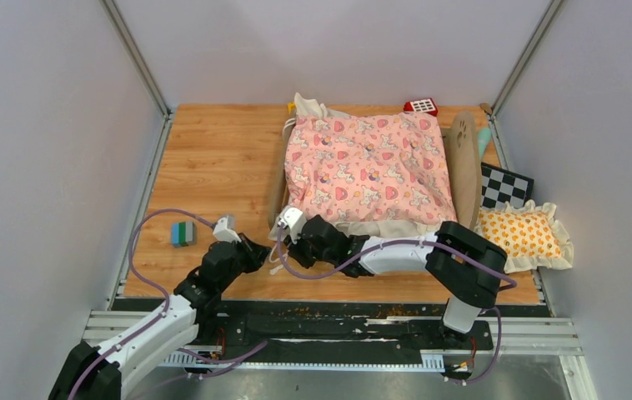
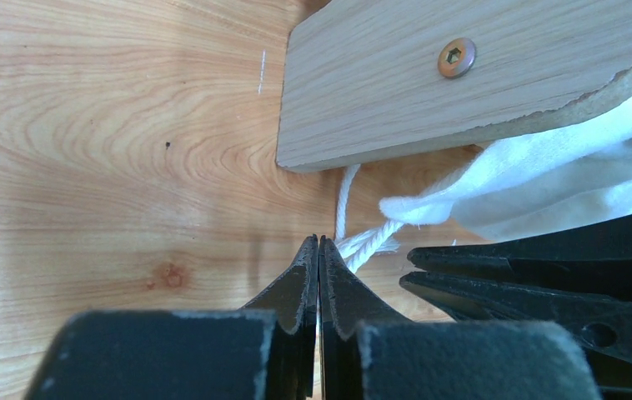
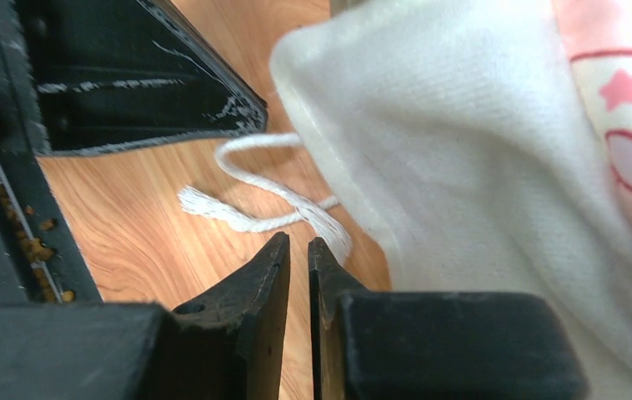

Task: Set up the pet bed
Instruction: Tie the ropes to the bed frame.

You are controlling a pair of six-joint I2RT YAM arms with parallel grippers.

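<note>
Locate the pet bed point(image 1: 368, 167) at mid-rear of the worktop point(image 1: 213, 158), pink quilt spread on top, headboard point(image 1: 463, 154) standing at the right end. Read the head-to-foot axis as running left to right across the worktop, roughly parallel to the line of the arm bases.

Find both grippers low at the near-left corner of the bed, at the foot end, close beside each other.

- Left gripper point(image 2: 318, 242): jaws pressed together, clamped on nothing, tips just short of a white cord point(image 2: 363, 242) lying on the worktop.
- Right gripper point(image 3: 298, 246): jaws a narrow slit apart, nothing between them, tips just short of the cord and just beside the cream fabric edge point(image 3: 463, 167) hanging out from under the quilt.

Take the bed as lying ahead and to the right of both grippers. Take the wooden end board point(image 2: 463, 75) as directly ahead of the left gripper.

Judge the right gripper nearer to the loose fabric and cord, and the left gripper nearer to the bare board. For tidying at this corner, favour the right gripper, working along the long axis toward the headboard.
</note>
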